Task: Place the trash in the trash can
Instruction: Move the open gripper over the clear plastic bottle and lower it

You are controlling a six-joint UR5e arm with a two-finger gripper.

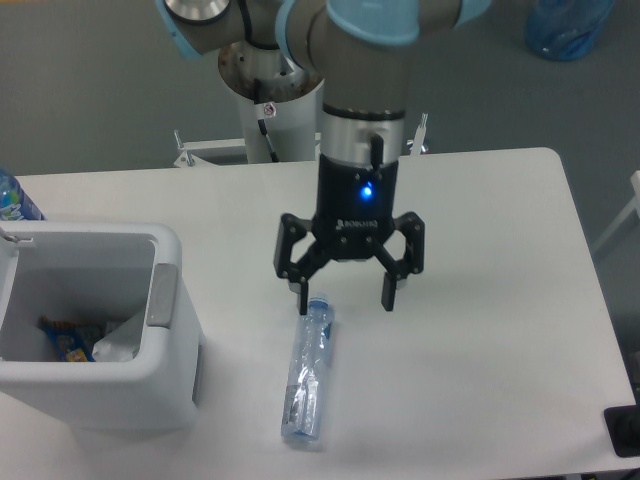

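A crushed clear plastic bottle with a blue cap lies on the white table, cap end pointing away from the front edge. My gripper hangs open high above and beyond the cap end, nothing between the fingers. The white trash can stands at the table's left front, with a grey oblong panel on its right rim. Inside it lies a crumpled white paper wrapper beside some coloured scraps.
A bottle with a bright blue label peeks in at the left edge behind the bin. A translucent blue bag sits on the floor at the top right. A black object is at the table's front right corner.
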